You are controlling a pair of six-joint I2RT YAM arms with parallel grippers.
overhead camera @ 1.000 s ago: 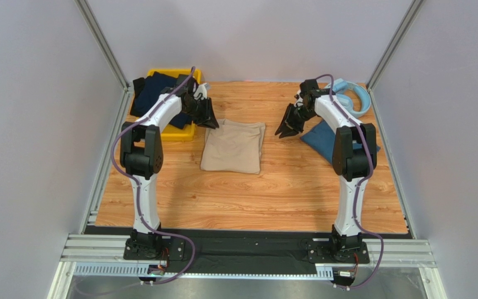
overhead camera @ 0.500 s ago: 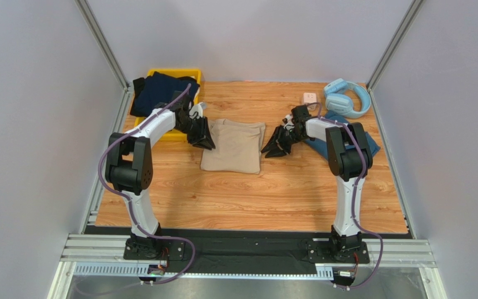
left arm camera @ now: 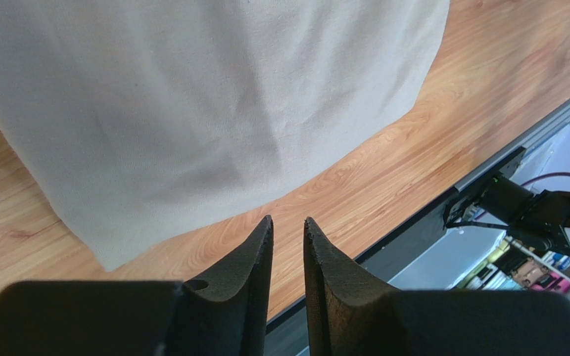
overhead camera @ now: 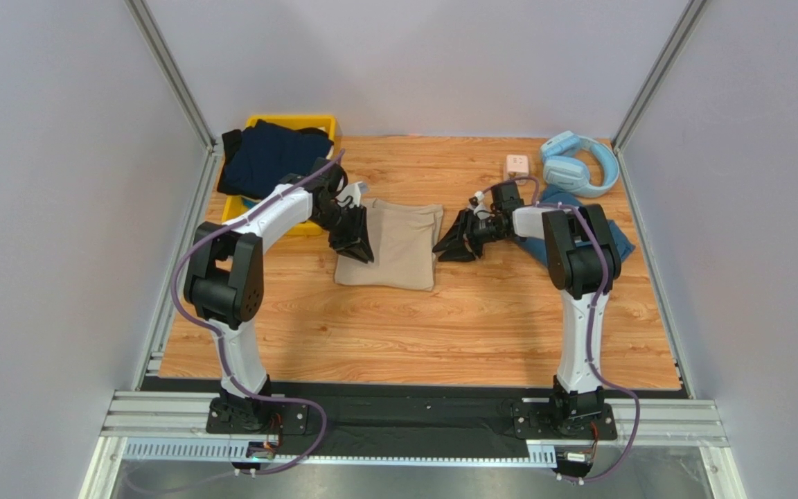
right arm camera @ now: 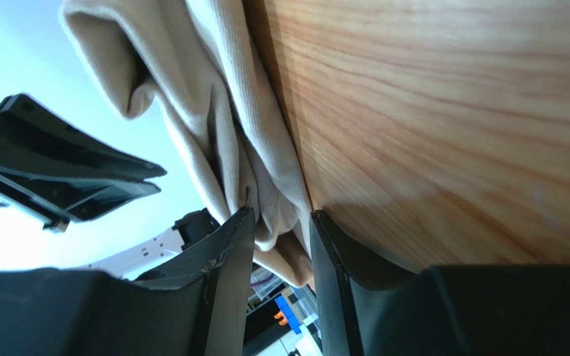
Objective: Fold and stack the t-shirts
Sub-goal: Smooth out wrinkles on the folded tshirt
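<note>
A folded beige t-shirt lies flat at the middle of the wooden table. My left gripper hovers low at its left edge; in the left wrist view the beige t-shirt fills the top and the left gripper is open by a narrow gap with nothing in it. My right gripper is at the shirt's right edge. In the right wrist view the right gripper is open, with the folded edge of the beige t-shirt between its fingers. A teal t-shirt lies behind the right arm. A navy t-shirt is heaped in the bin.
A yellow bin stands at the back left under the navy cloth. Light-blue headphones and a small pale box sit at the back right. Metal frame rails border the table's sides.
Both grippers came forward to the beige t-shirt, the left from beside the bin to its left edge, the right also down from near the teal t-shirt to its right edge. The right jaws widened.
</note>
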